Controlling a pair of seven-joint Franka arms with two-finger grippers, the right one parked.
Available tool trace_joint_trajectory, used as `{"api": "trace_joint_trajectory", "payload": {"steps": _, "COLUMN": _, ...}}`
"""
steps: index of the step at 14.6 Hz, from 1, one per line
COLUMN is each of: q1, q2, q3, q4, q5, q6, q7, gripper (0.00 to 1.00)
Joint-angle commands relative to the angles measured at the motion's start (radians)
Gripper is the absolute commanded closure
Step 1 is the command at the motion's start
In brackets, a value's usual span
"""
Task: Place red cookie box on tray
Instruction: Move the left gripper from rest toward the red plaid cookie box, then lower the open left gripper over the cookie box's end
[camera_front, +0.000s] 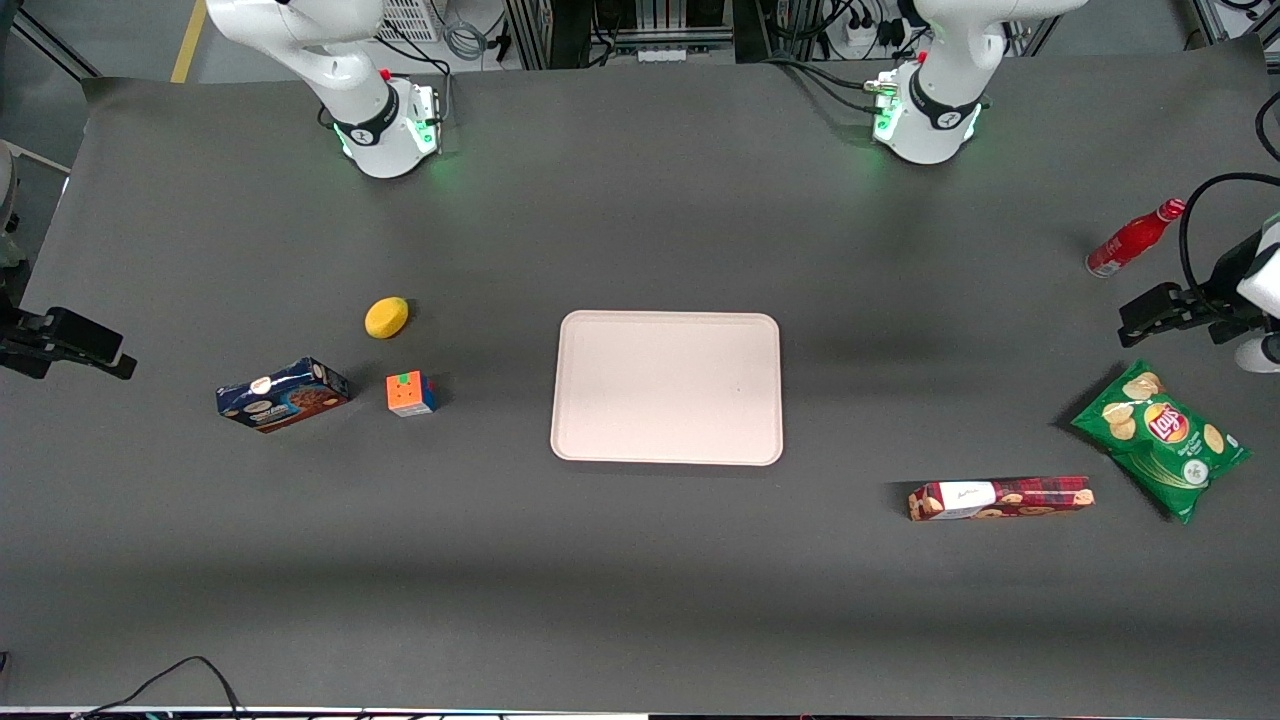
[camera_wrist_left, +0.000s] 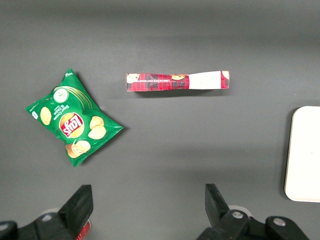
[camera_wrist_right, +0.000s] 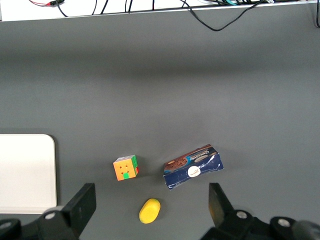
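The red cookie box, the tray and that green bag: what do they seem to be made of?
The red cookie box looks like printed cardboard: sharp folded edges. The tray seems matte plastic, with a smooth pale surface and a moulded rim. The green chip bag looks like glossy crinkled foil film. The gripper hangs open above the table, apart from all three.

I see a green chip bag (camera_front: 1160, 438) lying flat toward the working arm's end of the table, tilted on the dark mat (camera_front: 640, 600). A red bottle (camera_front: 1133, 238) lies on its side at the same end, farther from the front camera than the bag and well apart from it. Toward the parked arm's end I have a blue cookie box (camera_front: 283, 394) with a colored cube (camera_front: 411, 393) just beside it, not touching. A yellow lemon (camera_front: 386, 317) sits near the cube, farther from the front camera. Cables (camera_front: 170, 680) trail along the near edge.
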Motion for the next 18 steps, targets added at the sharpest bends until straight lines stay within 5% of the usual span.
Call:
{"api": "trace_joint_trajectory", "payload": {"steps": 1, "q1": -0.010, "q2": 0.019, "q3": 0.003, "q4": 0.033, "q5": 0.000, "q6": -0.011, "q7": 0.013, "gripper": 0.00}}
{"api": "trace_joint_trajectory", "payload": {"steps": 8, "q1": -0.039, "q2": 0.036, "q3": -0.017, "q4": 0.042, "q5": 0.018, "q6": -0.059, "q7": 0.099, "gripper": 0.00}}
{"api": "trace_joint_trajectory", "payload": {"steps": 13, "q1": -0.034, "q2": 0.163, "q3": -0.014, "q4": 0.148, "q5": 0.046, "q6": -0.024, "q7": 0.473, "gripper": 0.00}}
{"api": "trace_joint_trajectory", "payload": {"steps": 18, "q1": -0.022, "q2": 0.300, "q3": -0.011, "q4": 0.153, "q5": 0.115, "q6": 0.203, "q7": 0.947, "gripper": 0.00}}
